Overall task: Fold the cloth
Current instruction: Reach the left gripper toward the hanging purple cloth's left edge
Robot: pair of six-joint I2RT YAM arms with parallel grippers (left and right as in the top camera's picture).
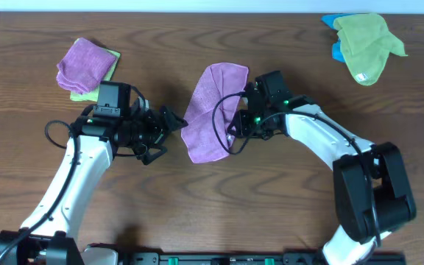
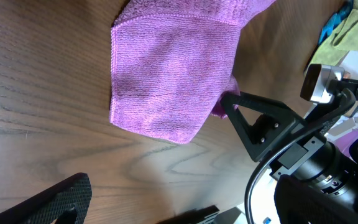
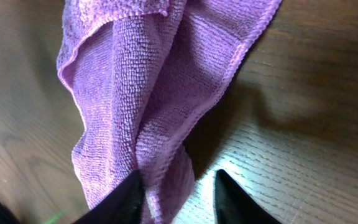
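The purple cloth (image 1: 212,110) lies on the wooden table at the centre, partly doubled over on itself. It also shows in the left wrist view (image 2: 166,74) and the right wrist view (image 3: 154,93). My right gripper (image 1: 235,134) is at the cloth's right edge, low to the table. Its fingers (image 3: 179,199) are apart, with a bunched fold of cloth against the left finger. My left gripper (image 1: 169,131) is open and empty just left of the cloth's lower left edge, not touching it. Its fingers (image 2: 129,208) are spread wide over bare wood.
A purple cloth on a yellow-green one (image 1: 87,66) lies at the back left. A green cloth over a blue one (image 1: 363,44) lies at the back right. The right gripper's black finger (image 2: 253,118) shows in the left wrist view beside the cloth.
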